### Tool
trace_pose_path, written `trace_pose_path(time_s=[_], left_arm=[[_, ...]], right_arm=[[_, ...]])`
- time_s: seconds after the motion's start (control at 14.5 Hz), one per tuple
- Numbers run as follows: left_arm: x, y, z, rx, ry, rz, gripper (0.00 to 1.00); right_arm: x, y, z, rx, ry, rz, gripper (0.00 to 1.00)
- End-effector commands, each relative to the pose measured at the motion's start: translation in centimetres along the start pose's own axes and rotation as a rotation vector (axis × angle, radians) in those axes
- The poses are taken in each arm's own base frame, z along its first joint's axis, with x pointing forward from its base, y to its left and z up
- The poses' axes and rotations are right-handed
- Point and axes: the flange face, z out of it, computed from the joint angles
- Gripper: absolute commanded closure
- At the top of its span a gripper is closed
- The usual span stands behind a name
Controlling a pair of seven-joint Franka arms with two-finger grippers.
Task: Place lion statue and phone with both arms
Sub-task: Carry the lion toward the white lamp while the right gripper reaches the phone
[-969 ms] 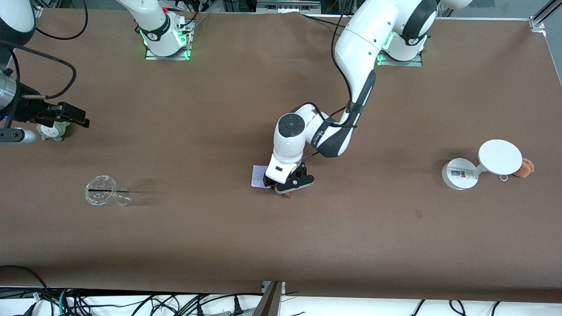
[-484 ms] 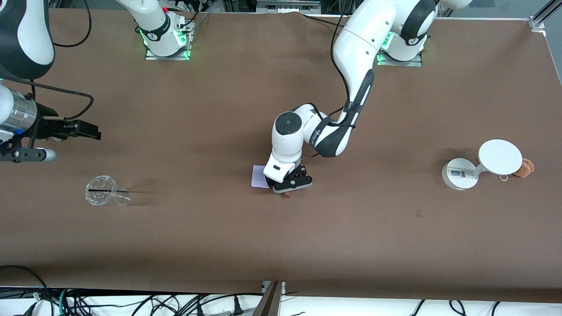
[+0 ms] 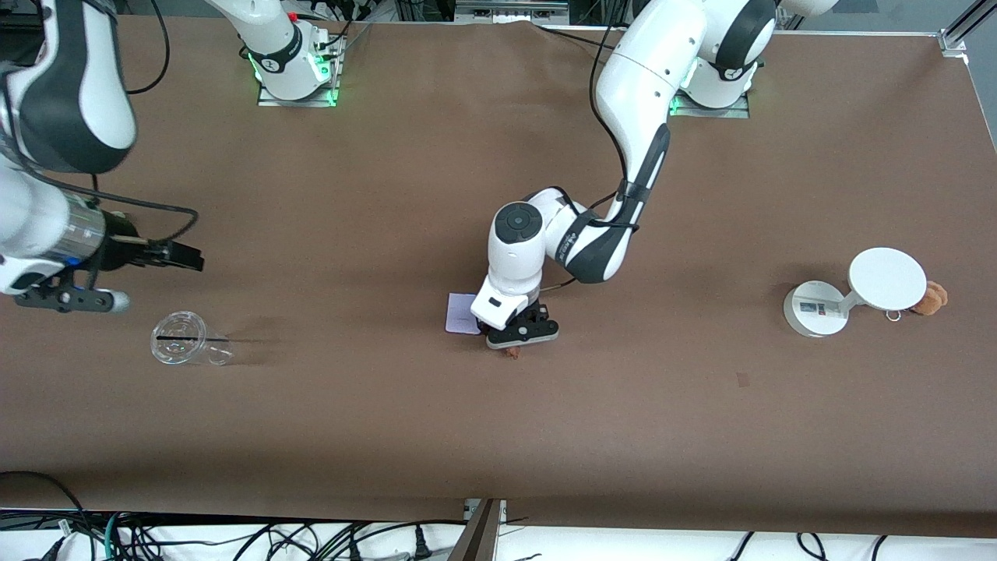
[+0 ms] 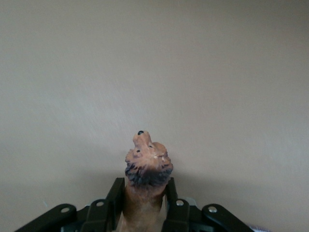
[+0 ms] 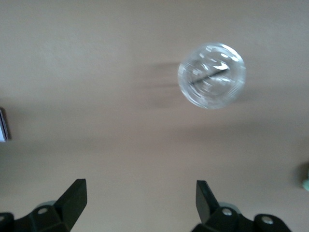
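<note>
no text, brand, number or sign can be read anywhere. the white round-disc stand (image 3: 815, 309), well apart from the left pincer (image 3: 520, 333) toward the left arm's end of the tabletop (image 3: 701, 436), carries a small label with dark and reddish patches on its base; it may hold print, but nothing on it is legible. the phone (image 3: 461, 314), just beside that pincer, shows a plain pale face with no readable mark. the arms' casings bear no lettering that can be made out.
</note>
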Motion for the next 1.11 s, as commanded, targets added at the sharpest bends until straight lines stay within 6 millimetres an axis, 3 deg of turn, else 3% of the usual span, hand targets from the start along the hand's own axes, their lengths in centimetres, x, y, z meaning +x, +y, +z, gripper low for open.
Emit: trace_pose_path(time_s=[0.0, 0.21, 0.42, 0.55, 0.69, 0.83, 1.04], left_arm=[[3.6, -3.6, -2.5, 0.015, -0.009, 0.098, 1.00], [5.1, -9.9, -3.4, 0.061, -0.059, 0.174, 1.00], [4.5, -15.6, -5.0, 0.073, -0.089, 0.210, 1.00], [5.7, -20.7, -6.3, 0.084, -0.110, 0.240, 1.00], [7.5, -26.3, -6.9, 0.089, -0.132, 0.299, 1.00], [9.4, -31.1, -6.4, 0.089, -0.152, 0.338, 1.00], [10.2, -37.0, -5.2, 0.059, -0.198, 0.327, 1.00]], right_arm=[[1.5, -4.9, 3.1, 0.003, 0.043, 0.038, 0.00], [2.2, -9.6, 6.2, 0.006, 0.083, 0.081, 0.00], [2.4, -13.9, 9.5, 0.031, 0.105, 0.095, 0.00], [2.5, -17.1, 12.9, 0.048, 0.121, 0.070, 0.00], [1.8, -21.7, 16.6, 0.050, 0.154, 0.064, 0.00], [0.6, -26.9, 20.1, 0.061, 0.202, 0.076, 0.00], [0.2, -29.8, 22.1, 0.072, 0.225, 0.090, 0.00]])
